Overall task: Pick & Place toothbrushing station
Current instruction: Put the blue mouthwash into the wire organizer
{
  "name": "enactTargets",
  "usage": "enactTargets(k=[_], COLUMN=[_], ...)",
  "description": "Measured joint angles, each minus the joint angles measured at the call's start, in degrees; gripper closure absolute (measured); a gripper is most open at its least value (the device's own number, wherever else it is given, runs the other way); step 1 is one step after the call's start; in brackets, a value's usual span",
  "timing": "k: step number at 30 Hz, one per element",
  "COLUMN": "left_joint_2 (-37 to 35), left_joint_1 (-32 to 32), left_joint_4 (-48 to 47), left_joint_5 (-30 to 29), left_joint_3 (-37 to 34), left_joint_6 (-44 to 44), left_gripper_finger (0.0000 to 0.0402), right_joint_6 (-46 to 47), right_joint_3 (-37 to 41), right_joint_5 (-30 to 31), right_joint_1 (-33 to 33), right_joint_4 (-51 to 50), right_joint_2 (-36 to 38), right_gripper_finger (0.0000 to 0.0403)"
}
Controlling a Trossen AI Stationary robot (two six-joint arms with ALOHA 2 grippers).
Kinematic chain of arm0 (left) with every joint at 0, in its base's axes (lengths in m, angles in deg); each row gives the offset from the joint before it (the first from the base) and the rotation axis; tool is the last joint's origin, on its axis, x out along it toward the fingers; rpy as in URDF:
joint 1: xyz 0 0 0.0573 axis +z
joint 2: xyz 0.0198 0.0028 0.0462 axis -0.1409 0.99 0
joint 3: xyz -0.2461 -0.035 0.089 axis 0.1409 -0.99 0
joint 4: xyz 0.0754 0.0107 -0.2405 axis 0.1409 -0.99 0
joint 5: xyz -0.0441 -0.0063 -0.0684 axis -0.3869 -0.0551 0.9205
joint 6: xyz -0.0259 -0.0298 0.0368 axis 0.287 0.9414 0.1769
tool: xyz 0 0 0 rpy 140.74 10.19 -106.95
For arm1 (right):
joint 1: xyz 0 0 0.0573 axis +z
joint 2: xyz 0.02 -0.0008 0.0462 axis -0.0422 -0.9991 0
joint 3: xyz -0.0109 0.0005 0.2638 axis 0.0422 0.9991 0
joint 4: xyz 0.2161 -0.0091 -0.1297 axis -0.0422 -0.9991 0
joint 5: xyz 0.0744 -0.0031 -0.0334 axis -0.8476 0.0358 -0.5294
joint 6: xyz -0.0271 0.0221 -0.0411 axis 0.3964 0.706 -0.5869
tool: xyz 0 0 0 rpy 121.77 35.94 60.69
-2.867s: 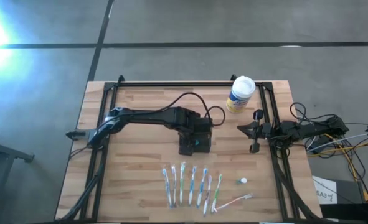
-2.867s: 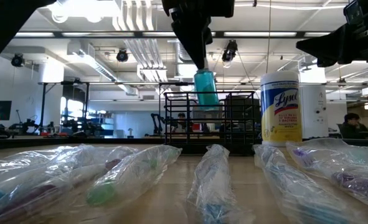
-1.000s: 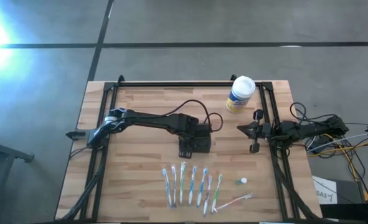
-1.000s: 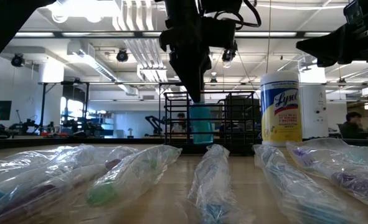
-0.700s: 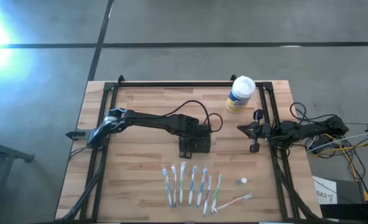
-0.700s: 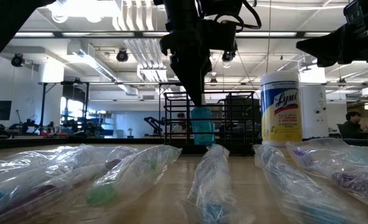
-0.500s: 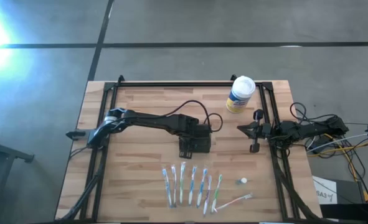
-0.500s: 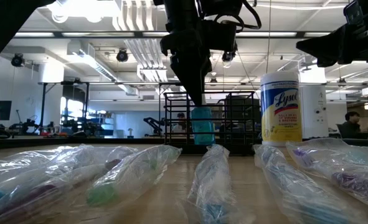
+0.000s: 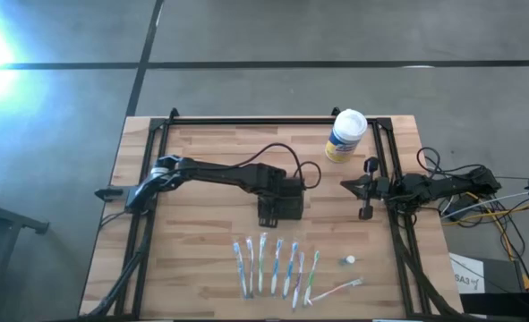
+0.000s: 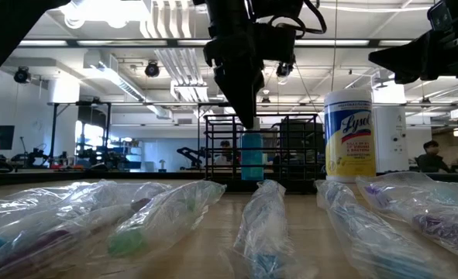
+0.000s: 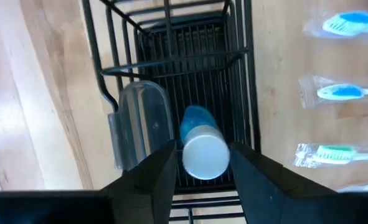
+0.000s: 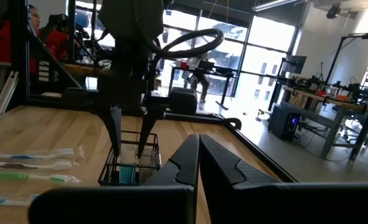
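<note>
From above, the left arm (image 9: 237,174) covers most of the holder (image 9: 268,217), so its top openings cannot be seen. At table height the near wrapped toothbrushes (image 10: 263,225) are blurred and run off the lower edge. The small white thing (image 9: 349,260) beside the brushes is too small to name.
</note>
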Motion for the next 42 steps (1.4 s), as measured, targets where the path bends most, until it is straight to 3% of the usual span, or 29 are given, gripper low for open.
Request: enactTargets(k=[15,19,22,27,35,38,42], left_joint_2=[-0.46,-5.07,-11.28,-25.85,-60.37,-72.57,-84.02], left_joint_1=[-0.02,-0.02,0.00,0.12,3.03,4.05,4.39], left_joint_4=[-9.26,-9.16,-6.29,5.42,39.45,50.96,66.64], left_joint_5=[0.11,1.37,5.48,9.43,15.41,14.69,6.54], left_joint_3=[7.09,6.08,1.41,-16.30,-57.80,-72.98,-89.15], left_joint_6=[-0.49,-1.57,-2.20,-2.27,3.40,4.73,13.01], left_gripper_finger=[0.0245,0.0252,0.0265,0.0308,0.0395,0.0393,0.0396], right_joint_6=[0.02,0.04,0.06,1.19,2.01,2.03,1.66], right_joint_3=[0.00,0.00,0.00,0.00,0.00,0.00,0.00], right_joint_5=[-0.02,-0.02,-0.07,-0.13,-0.13,-0.12,-0.11], right_joint_1=[0.01,0.02,0.02,0.02,0.02,0.02,0.02], right_joint_4=[0.02,0.01,0.02,0.02,0.00,0.02,0.65], right_joint_2=[0.02,0.02,0.02,0.11,0.09,0.11,0.09], right_gripper_finger=[0.0394,0.0394,0.0394,0.0394,0.0394,0.0394,0.0394])
